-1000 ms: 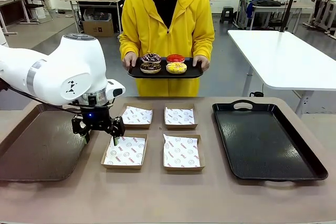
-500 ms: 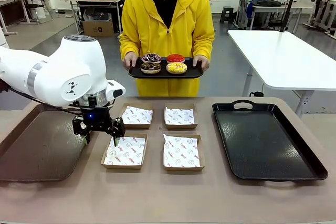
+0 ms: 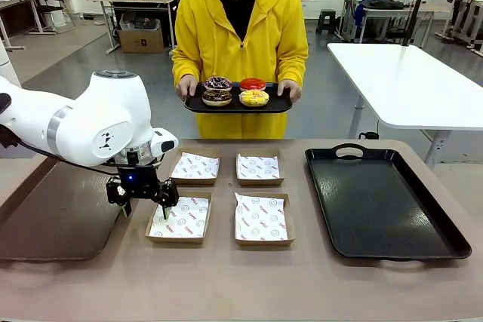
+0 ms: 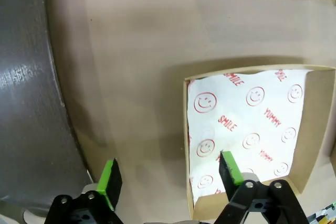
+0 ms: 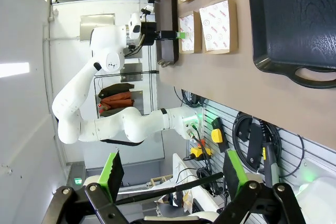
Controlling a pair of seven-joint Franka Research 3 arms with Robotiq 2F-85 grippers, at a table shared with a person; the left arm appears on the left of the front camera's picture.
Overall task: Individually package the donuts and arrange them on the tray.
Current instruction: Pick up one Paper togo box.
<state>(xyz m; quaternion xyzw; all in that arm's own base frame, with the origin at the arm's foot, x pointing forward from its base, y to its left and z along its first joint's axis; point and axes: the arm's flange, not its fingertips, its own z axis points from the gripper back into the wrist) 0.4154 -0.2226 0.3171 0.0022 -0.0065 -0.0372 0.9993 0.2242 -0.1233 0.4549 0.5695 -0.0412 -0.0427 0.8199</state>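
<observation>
Four donuts lie on a small black tray (image 3: 279,103) that a person in a yellow hoodie holds beyond the table: dark sprinkled (image 3: 217,82), red (image 3: 252,83), chocolate brown (image 3: 216,97), yellow (image 3: 253,97). My left gripper (image 3: 145,209) (image 4: 169,176) is low over the near-left paper-lined box (image 3: 179,218) (image 4: 247,129), open. It straddles the box's left wall, with one pad (image 4: 229,167) above the paper and the other outside above the table. My right gripper (image 5: 173,170) is open and holds nothing, off beyond the table's edge.
Three more lined boxes (image 3: 197,167) (image 3: 259,168) (image 3: 261,219) sit mid-table. A large black handled tray (image 3: 385,201) (image 5: 294,19) lies at the right and a dark brown tray (image 3: 53,209) (image 4: 26,103) at the left. A white table (image 3: 407,81) stands behind.
My left gripper has come down and slightly toward the near-left box, and now spans its left wall. The person and the donuts have stayed put.
</observation>
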